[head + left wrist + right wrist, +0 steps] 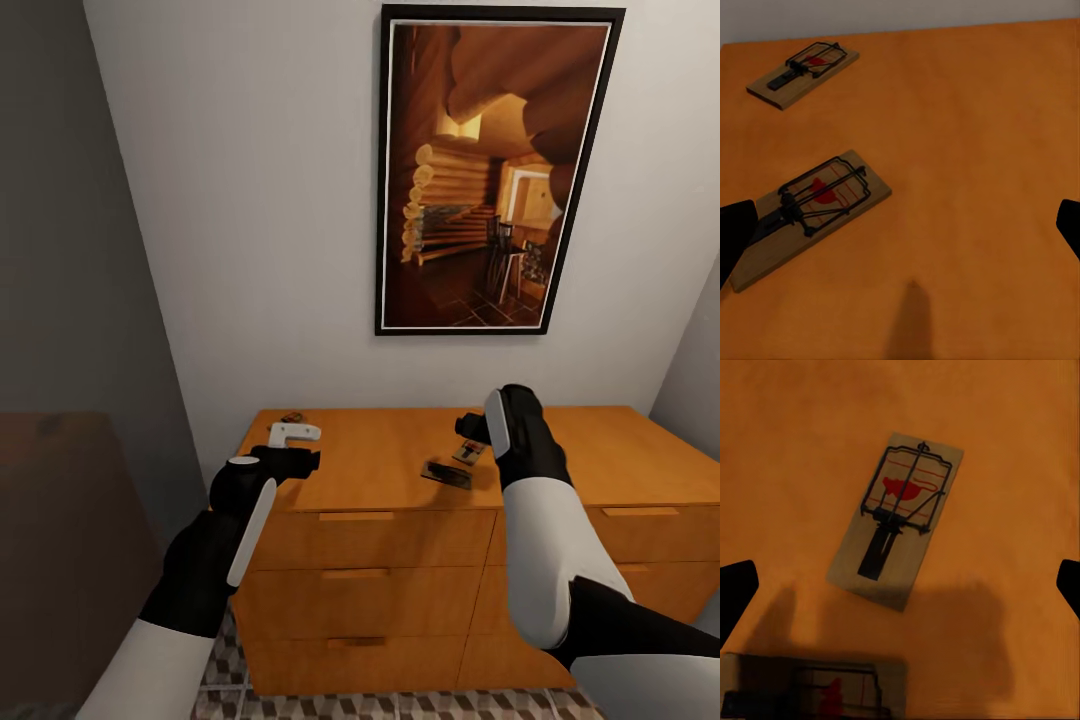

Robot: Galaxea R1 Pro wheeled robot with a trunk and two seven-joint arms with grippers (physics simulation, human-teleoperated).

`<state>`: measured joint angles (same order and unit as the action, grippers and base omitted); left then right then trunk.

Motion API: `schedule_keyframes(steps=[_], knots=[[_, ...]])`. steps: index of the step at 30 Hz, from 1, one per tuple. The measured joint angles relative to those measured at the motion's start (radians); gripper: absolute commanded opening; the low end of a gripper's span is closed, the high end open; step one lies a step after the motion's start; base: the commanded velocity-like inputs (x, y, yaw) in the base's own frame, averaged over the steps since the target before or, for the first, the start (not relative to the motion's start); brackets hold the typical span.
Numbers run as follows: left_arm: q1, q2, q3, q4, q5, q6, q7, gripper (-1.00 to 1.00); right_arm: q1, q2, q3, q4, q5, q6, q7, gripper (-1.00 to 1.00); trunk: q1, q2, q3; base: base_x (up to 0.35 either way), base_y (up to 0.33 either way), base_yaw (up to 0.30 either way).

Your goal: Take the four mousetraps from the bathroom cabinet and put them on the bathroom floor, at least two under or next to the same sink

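I judge the task barely begun: the mousetraps rest on the cabinet (380, 465) top and none lies on the bathroom floor (400, 705). My left gripper (900, 232) hangs spread wide and empty above two mousetraps (814, 214). My right gripper (900, 585) hangs equally wide and empty above another mousetrap (896, 517).

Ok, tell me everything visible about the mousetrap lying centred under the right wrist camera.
The mousetrap is a flat rectangular tan wooden board lying flat on the orange-brown cabinet top, skewed relative to the camera frame. It carries a thin black wire frame, a dark bar along its length and a red mark beneath the wire. Nothing grips it; a second trap lies apart in shadow.
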<state>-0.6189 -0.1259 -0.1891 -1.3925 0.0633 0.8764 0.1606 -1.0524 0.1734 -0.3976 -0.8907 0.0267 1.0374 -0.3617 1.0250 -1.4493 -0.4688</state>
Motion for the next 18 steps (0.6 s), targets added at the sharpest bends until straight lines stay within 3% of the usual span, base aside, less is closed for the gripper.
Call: schedule_keyframes(steps=[3,14,18], knots=[[0.000,0.000,0.000,0.010,0.000,-0.001,-0.001,1.00,0.000,0.000,0.000,0.018,-0.045,-0.047,-0.050,1.00,0.000,0.000,0.000,0.000,0.000,0.000],[0.000,0.000,0.000,0.028,0.002,-0.006,-0.004,1.00,-0.002,0.000,0.004,0.031,-0.216,-0.108,-0.246,1.00,0.000,0.000,0.000,0.000,0.000,0.000],[0.000,-0.001,-0.001,0.029,0.002,-0.007,-0.005,1.00,-0.009,0.000,0.027,0.032,-0.237,-0.132,-0.280,1.00,0.000,0.000,0.000,0.000,0.000,0.000]])
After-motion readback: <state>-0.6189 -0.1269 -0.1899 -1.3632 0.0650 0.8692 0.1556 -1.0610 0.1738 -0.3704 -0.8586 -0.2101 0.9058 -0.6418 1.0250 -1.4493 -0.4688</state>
